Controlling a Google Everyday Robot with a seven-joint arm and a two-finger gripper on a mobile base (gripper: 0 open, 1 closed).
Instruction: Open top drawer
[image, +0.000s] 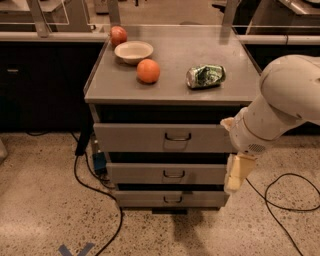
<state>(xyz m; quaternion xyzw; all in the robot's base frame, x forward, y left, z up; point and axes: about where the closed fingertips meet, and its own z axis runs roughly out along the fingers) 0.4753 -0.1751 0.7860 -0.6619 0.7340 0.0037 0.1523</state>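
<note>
The top drawer (135, 138) is the widest of three grey metal drawers in a low cabinet, with a small dark wire handle (178, 136) at its centre. Its front sits a little forward of the dark gap under the cabinet top. My gripper (235, 173) hangs down from the white arm (280, 107) at the cabinet's right front corner, level with the middle drawer (145, 173). It is to the right of the handle and below it, not touching it.
On the cabinet top (175, 90) lie an orange (148, 71), a white bowl (133, 51), an apple (118, 35) and a crushed green can (205, 76). The bottom drawer (150, 199) is narrowest. Black cables (285, 200) trail on the speckled floor on both sides.
</note>
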